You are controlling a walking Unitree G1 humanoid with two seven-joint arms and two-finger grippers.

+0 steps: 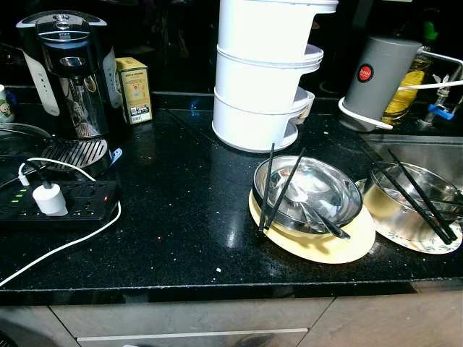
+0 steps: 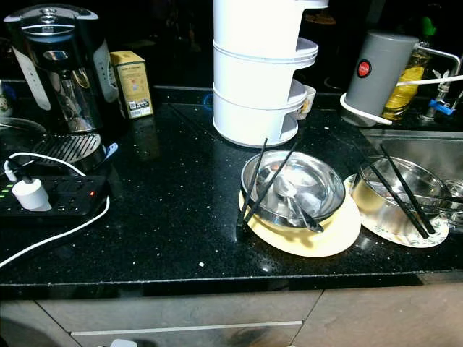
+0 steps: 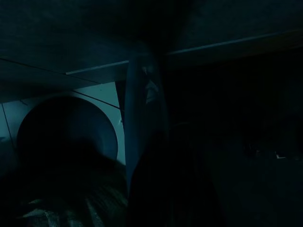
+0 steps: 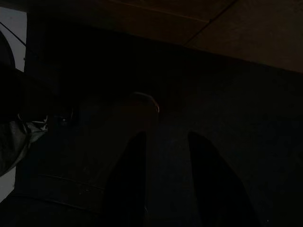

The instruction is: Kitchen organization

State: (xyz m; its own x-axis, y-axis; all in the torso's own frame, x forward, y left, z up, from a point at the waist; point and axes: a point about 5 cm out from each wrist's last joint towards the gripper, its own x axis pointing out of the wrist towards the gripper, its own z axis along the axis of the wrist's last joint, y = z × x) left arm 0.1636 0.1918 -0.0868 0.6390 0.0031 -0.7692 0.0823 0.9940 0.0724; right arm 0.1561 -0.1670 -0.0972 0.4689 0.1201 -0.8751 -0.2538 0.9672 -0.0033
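Observation:
A steel bowl [image 1: 311, 189] sits on a pale yellow plate [image 1: 318, 249] in the middle of the black counter [image 1: 181, 210]. Black chopsticks [image 1: 273, 189] lean over its left rim and a spoon [image 1: 322, 220] lies inside. To its right a second steel bowl [image 1: 387, 202] rests on a patterned plate [image 1: 427, 246] with chopsticks [image 1: 423, 199] laid across it. Both arms hang low in the shade. In the dark right wrist view my right gripper [image 4: 166, 136] has its two fingers apart with nothing between them. The left wrist view is too dark to make out the left gripper's fingers.
A tall white tiered container [image 1: 260, 79] stands behind the bowls. A grey canister [image 1: 380, 72] is at the back right beside the sink [image 1: 427, 152]. On the left are a coffee machine [image 1: 69, 72], a yellow box [image 1: 134, 90] and a power strip [image 1: 58, 202] with a white cable.

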